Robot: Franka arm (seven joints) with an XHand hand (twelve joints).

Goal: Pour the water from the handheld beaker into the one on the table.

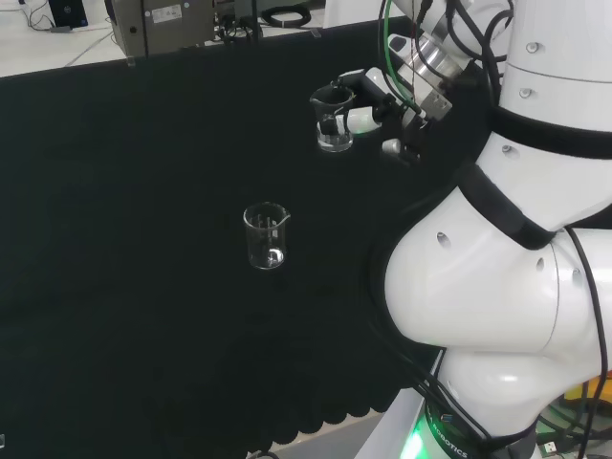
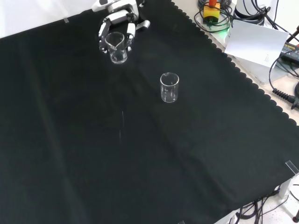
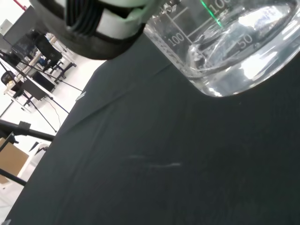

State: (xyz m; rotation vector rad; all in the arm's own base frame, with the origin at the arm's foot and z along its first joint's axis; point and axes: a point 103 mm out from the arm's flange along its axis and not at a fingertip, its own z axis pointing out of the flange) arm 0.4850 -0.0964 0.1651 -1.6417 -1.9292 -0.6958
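The black and white hand [image 1: 382, 113] has its fingers curled around a small clear glass beaker [image 1: 334, 121] and is grasping it upright. In the head view this held beaker is at the upper middle, just left of the white arm links [image 1: 497, 268]. In the front view the hand [image 2: 119, 21] comes in from the top and the held beaker [image 2: 117, 47] is at the upper left, with the fingers [image 2: 130, 33] at its sides. Its base is clear of the black cloth [image 2: 140, 149] of the bench.

The wrist view shows the bottom of the held beaker [image 3: 225, 47] very close, with printed scale marks on its wall and clear water lying low in it. A blurred dark and white part of the hand [image 3: 93, 23] is beside it.

A second clear glass beaker [image 1: 265, 235] stands upright on the cloth, well apart from the held beaker. In the front view it [image 2: 169, 87] is near the middle, to the lower right of the held beaker. It looks empty.
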